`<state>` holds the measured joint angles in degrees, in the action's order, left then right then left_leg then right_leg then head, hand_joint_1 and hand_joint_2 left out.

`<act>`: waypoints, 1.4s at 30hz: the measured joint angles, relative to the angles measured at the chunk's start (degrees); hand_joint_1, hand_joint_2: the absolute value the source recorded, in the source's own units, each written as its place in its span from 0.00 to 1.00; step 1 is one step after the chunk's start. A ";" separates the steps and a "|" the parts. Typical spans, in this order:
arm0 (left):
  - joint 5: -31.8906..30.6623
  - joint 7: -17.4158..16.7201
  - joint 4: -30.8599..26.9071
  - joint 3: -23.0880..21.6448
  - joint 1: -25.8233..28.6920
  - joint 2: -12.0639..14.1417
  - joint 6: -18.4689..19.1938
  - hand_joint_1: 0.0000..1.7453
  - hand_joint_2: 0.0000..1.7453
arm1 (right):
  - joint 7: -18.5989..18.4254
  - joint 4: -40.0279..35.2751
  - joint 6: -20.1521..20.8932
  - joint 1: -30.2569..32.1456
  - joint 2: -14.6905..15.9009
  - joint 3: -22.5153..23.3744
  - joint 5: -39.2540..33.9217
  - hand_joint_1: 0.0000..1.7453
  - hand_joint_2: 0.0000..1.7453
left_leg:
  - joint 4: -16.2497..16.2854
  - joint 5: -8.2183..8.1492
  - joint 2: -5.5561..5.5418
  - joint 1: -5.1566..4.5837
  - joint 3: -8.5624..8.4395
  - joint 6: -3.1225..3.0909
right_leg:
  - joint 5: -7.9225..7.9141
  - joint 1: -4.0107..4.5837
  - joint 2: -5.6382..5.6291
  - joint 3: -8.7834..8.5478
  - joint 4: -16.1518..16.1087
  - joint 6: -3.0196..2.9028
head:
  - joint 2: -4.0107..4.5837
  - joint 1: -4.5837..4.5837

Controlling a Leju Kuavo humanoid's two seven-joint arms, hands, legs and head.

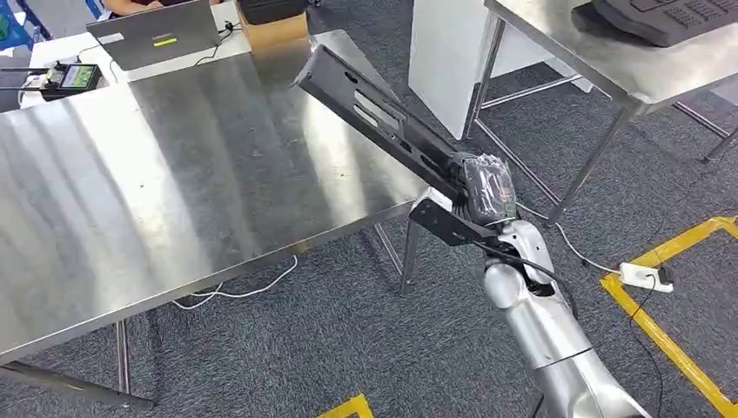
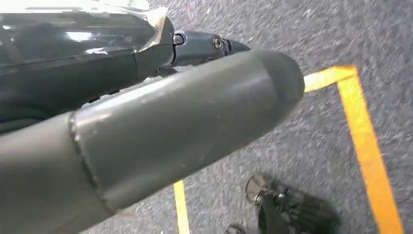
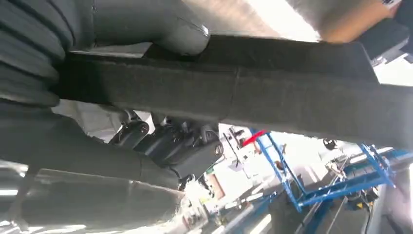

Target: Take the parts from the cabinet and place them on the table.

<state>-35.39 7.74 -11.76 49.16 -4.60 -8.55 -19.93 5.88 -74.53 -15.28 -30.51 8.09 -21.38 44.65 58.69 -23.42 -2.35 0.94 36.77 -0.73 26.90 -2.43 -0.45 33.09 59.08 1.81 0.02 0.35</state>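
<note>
A long black slotted part [image 1: 383,117] slants over the right end of the steel table [image 1: 174,183], raised above its surface. My right hand [image 1: 485,190] grips the part's near end just past the table's edge. In the right wrist view the part [image 3: 272,95] crosses the picture as a dark bar, with the thumb [image 3: 151,24] on one side and the dark fingers [image 3: 180,148] curled on the other. My left hand [image 2: 160,122] hangs above the carpet, its thumb and fingers [image 2: 204,45] stretched out with nothing between them.
A laptop [image 1: 157,35], a cardboard box [image 1: 271,28] and a small device [image 1: 74,77] sit at the table's far end. A second steel table [image 1: 600,57] with a black part [image 1: 670,17] stands at the right. A power strip [image 1: 641,277] and yellow tape [image 1: 670,340] lie on the floor.
</note>
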 joint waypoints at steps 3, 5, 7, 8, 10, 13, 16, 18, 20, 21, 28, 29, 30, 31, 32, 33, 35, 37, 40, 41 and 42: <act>-0.04 0.02 0.00 0.00 -0.12 0.00 0.00 0.00 0.00 | -0.02 -0.35 0.02 -0.05 0.00 0.02 0.05 1.00 1.00 | 8.67 -4.99 1.90 0.05 3.86 0.70 | 0.10 0.44 0.45 -0.09 0.01 -0.56 | 0.00 0.22; -0.04 0.02 0.00 0.00 -0.11 0.00 0.00 0.00 0.00 | -0.02 -0.33 0.04 0.02 0.00 0.02 0.05 1.00 1.00 | 16.61 -7.82 2.12 0.04 7.95 0.70 | 0.23 0.85 0.93 -0.09 0.03 -0.78 | 0.00 0.24; -0.04 0.02 0.00 0.00 -0.09 0.00 0.00 0.00 0.00 | -0.02 -0.35 0.07 0.02 0.00 0.02 0.09 1.00 1.00 | 15.33 -5.74 2.14 -0.01 7.62 0.08 | 0.42 1.24 1.41 -0.26 0.03 -1.04 | 0.00 0.24; -0.04 0.02 0.00 0.00 -0.10 0.00 0.00 0.00 0.00 | -0.04 -0.35 0.07 0.01 0.00 0.02 0.09 1.00 1.00 | 11.37 -3.43 2.20 -0.19 5.59 -0.47 | 0.53 1.45 1.62 -0.47 0.01 -1.16 | 0.00 0.22; -0.04 0.09 -0.02 0.02 -0.14 0.04 0.00 0.00 0.00 | -0.04 -0.39 0.07 -0.11 0.00 0.07 0.09 1.00 1.00 | 2.28 0.17 3.85 -1.07 0.83 -2.09 | 0.75 1.57 2.06 -0.80 -0.06 -1.42 | 0.00 0.22; -0.07 0.18 0.00 0.00 -0.37 0.11 0.00 0.00 0.00 | -0.07 -0.44 0.07 -0.20 0.07 0.17 0.09 1.00 1.00 | 0.83 -0.82 4.10 -1.94 0.40 -2.32 | 1.02 2.09 2.93 -0.62 -0.14 -0.95 | 0.00 0.13; -0.04 0.20 0.00 0.00 -0.33 0.07 0.00 0.00 0.00 | -0.09 -0.61 0.07 -0.23 0.13 0.22 0.13 1.00 1.00 | -0.97 -0.06 3.08 -1.48 -0.82 -2.85 | 1.85 2.17 2.97 -0.44 0.50 -0.43 | 0.00 0.13; -0.04 0.22 -0.02 0.00 -0.38 0.09 0.00 0.00 0.00 | -0.09 -0.63 0.07 -0.45 0.22 0.35 0.13 1.00 1.00 | -1.19 0.03 2.47 -1.32 -0.91 -3.32 | 4.90 2.07 1.39 2.62 7.16 -0.87 | 0.00 -0.09; -0.04 0.24 -0.02 0.00 -0.42 0.07 0.04 0.00 0.00 | -0.13 -0.61 0.07 0.09 0.35 0.44 0.13 1.00 1.00 | -1.15 -0.02 1.58 -1.35 -0.91 -3.34 | 7.42 1.84 1.08 6.86 15.06 -0.91 | 0.00 -0.07; -0.04 0.26 0.00 0.00 -0.40 0.07 0.09 0.00 0.00 | -0.15 -0.61 0.07 0.41 0.46 0.48 0.13 1.00 1.00 | -1.14 -0.03 1.05 -1.34 -0.92 -3.33 | 7.34 1.81 1.01 7.90 16.59 -0.52 | 0.00 -0.11; -0.02 0.35 0.00 0.02 -0.26 -0.02 0.09 0.00 0.00 | -0.15 -0.66 0.07 0.53 0.59 0.83 0.13 1.00 1.00 | -0.06 -0.59 -1.48 -1.60 -0.46 -2.06 | -0.38 1.28 -0.22 0.95 -0.23 0.51 | 0.00 0.11; -0.02 0.35 0.00 0.02 -0.14 -0.02 0.09 0.00 0.00 | -0.15 -0.66 0.07 0.51 0.52 0.83 0.13 1.00 1.00 | -0.12 -0.52 -1.62 -1.39 -0.43 -1.84 | -0.39 1.51 -0.10 0.92 -0.20 0.07 | 0.00 0.00; -0.02 0.35 0.00 0.02 -0.11 -0.02 0.07 0.00 0.00 | -0.15 -0.66 0.07 0.43 0.55 0.83 0.13 1.00 1.00 | 0.02 -0.64 -1.77 -1.34 -0.32 -1.52 | -0.62 1.00 0.17 0.72 -0.43 -0.34 | 0.00 0.02; -0.02 0.37 0.00 0.02 -0.09 0.22 0.04 0.00 0.00 | -0.17 -0.72 0.09 0.31 0.55 0.85 0.15 1.00 1.00 | 0.56 -1.20 -1.12 -1.18 -0.23 -1.24 | -0.72 0.69 0.41 0.47 -0.59 -0.55 | 0.00 -0.11; -0.04 0.44 0.00 0.02 -0.10 0.15 0.00 0.00 0.00 | -0.17 -0.77 0.09 0.31 0.50 0.85 0.15 1.00 1.00 | 2.37 -2.44 0.32 -1.27 0.46 -0.69 | -0.63 0.69 0.51 0.34 -0.60 -0.80 | 0.00 0.44; -0.04 0.46 0.00 0.02 -0.15 0.15 0.00 0.00 0.00 | -0.17 -0.79 0.09 0.30 0.50 0.85 0.13 1.00 1.00 | 5.88 -4.35 1.11 -0.86 2.16 -0.21 | -0.57 0.76 0.66 0.24 -0.60 -1.11 | 0.00 0.87; -0.04 0.46 0.00 0.02 -0.15 0.15 0.00 0.00 0.00 | -0.17 -0.79 0.09 0.30 0.50 0.85 0.13 1.00 1.00 | 5.88 -4.35 1.11 -0.86 2.16 -0.21 | -0.57 0.76 0.66 0.24 -0.60 -1.11 | 0.00 0.87; -0.04 0.46 0.00 0.02 -0.15 0.15 0.00 0.00 0.00 | -0.17 -0.79 0.09 0.30 0.50 0.85 0.13 1.00 1.00 | 6.13 -4.47 1.14 -0.83 2.28 -0.18 | -0.56 0.76 0.67 0.24 -0.60 -1.13 | 0.00 0.87; -0.09 0.52 0.00 0.00 -0.18 0.15 -0.02 0.00 0.00 | -0.17 -0.79 0.13 0.37 0.52 0.85 0.13 1.00 1.00 | 12.91 -7.29 1.54 -0.35 5.75 0.40 | -0.41 0.87 1.10 0.15 -0.59 -1.36 | 0.00 0.81; -0.09 0.52 0.00 0.02 -0.11 0.15 -0.04 0.00 0.00 | -0.17 -0.79 0.20 0.78 0.55 0.87 0.15 1.00 1.00 | 16.33 -7.46 1.94 0.03 7.84 0.81 | -0.29 0.86 1.68 0.00 -0.58 -1.47 | 0.00 0.81; -0.09 0.55 0.00 0.02 -0.17 0.17 -0.39 0.00 0.00 | -0.17 -0.90 0.50 1.12 0.50 0.87 0.24 1.00 1.00 | 3.92 -0.62 3.35 0.36 1.64 0.71 | -0.04 0.63 2.52 -0.42 -0.58 -1.29 | 0.00 0.94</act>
<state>-35.47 8.28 -11.76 49.18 -4.77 -8.37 -20.33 5.70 -75.43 -14.78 -29.39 8.59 -20.50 44.89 62.61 -24.04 1.01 1.30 38.41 -0.01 26.86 -1.80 2.08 32.67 58.50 0.51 0.02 1.29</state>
